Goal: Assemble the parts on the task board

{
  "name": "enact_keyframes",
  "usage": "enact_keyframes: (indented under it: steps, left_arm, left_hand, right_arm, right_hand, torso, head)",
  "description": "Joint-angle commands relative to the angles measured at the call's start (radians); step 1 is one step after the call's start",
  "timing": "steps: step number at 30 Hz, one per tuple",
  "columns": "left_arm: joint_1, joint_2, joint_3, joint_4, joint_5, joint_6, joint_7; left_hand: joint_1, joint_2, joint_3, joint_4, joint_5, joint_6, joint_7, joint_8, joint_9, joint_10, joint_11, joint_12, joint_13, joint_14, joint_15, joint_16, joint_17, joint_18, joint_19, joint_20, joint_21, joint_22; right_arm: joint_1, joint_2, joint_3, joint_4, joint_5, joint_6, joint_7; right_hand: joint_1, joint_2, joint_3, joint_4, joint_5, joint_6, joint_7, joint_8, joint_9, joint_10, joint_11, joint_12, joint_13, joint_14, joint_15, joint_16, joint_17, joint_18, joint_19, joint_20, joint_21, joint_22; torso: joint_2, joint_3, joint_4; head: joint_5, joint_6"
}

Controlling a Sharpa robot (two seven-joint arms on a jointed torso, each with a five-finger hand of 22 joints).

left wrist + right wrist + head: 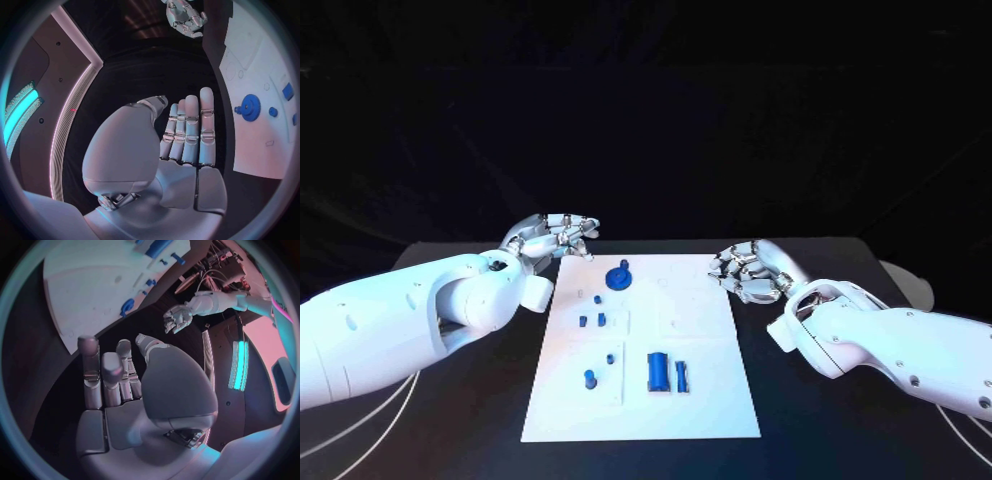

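Head view, two empty hands (557, 238) (747, 270), perhaps nine parts (659, 372)

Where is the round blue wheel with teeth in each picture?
Head view: the round blue toothed gear lies near the far end of the white task board, closer to the left hand.
Left wrist view: the gear lies on the board beyond the fingers.
Right wrist view: the gear sits at the board's edge.
Shared landmark: the white board.

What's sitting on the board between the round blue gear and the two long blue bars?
In the head view, small blue pegs stand between the gear and the bars on the task board.
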Motion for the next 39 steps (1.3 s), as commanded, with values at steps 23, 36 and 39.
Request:
enact_keyframes:
  steps: [23, 36, 39]
  left_arm:
    - [-0.055, 0.134, 0.009, -0.148, 0.083, -0.166, 0.150]
    - [-0.136, 0.087, 0.046, 0.103, 0.028, -0.494, 0.214]
    - [-0.146, 0.082, 0.050, 0.132, 0.021, -0.531, 0.221]
  left_hand:
    - [-0.696, 0.217, -0.477, -0.253, -0.216, -0.873, -0.176, -0.329, -0.313, -0.922, -0.111, -0.586, -0.191, -0.975, -0.047, -1.027, -0.421, -0.173, -0.994, -0.138, -0.708, -0.574]
    - [-1.433, 0.217, -0.477, -0.253, -0.216, -0.873, -0.176, -0.329, -0.313, -0.922, -0.111, -0.586, -0.191, -0.975, -0.047, -1.027, -0.421, -0.173, -0.994, -0.138, -0.708, -0.574]
    - [-1.433, 0.217, -0.477, -0.253, -0.216, -0.873, -0.176, -0.329, -0.313, -0.922, -0.111, -0.586, -0.191, -0.975, -0.047, -1.027, -0.421, -0.173, -0.994, -0.138, -0.708, -0.574]
  right_arm:
    - [-0.010, 0.178, 0.041, -0.328, 0.626, 0.091, 0.333]
    - [-0.096, 0.100, 0.129, -0.025, 0.813, -0.106, 0.415]
    - [-0.104, 0.093, 0.137, 0.003, 0.831, -0.124, 0.422]
  right_hand:
    - [-0.654, 0.166, -0.360, -0.251, -0.193, -0.872, -0.143, -0.311, -0.617, -1.056, -0.055, -0.663, -0.971, -1.322, 0.011, -1.123, -0.892, -0.164, -1.188, -0.091, -0.597, -1.201]
    - [-1.357, 0.166, -0.360, -0.251, -0.193, -0.872, -0.143, -0.311, -0.617, -1.056, -0.055, -0.663, -0.971, -1.322, 0.011, -1.123, -0.892, -0.164, -1.188, -0.091, -0.597, -1.201]
    - [-1.357, 0.166, -0.360, -0.251, -0.193, -0.872, -0.143, -0.311, -0.617, -1.056, -0.055, -0.663, -0.971, -1.322, 0.011, -1.123, -0.892, -0.164, -1.188, -0.091, -0.597, -1.201]
  torso:
    - [-0.077, 0.0085, 0.0300]
    - [-0.090, 0.0119, 0.0413]
    - [-0.090, 0.0119, 0.0413]
  head:
    - [-0.002, 0.100]
    - [-0.002, 0.081]
    - [-0.002, 0.081]
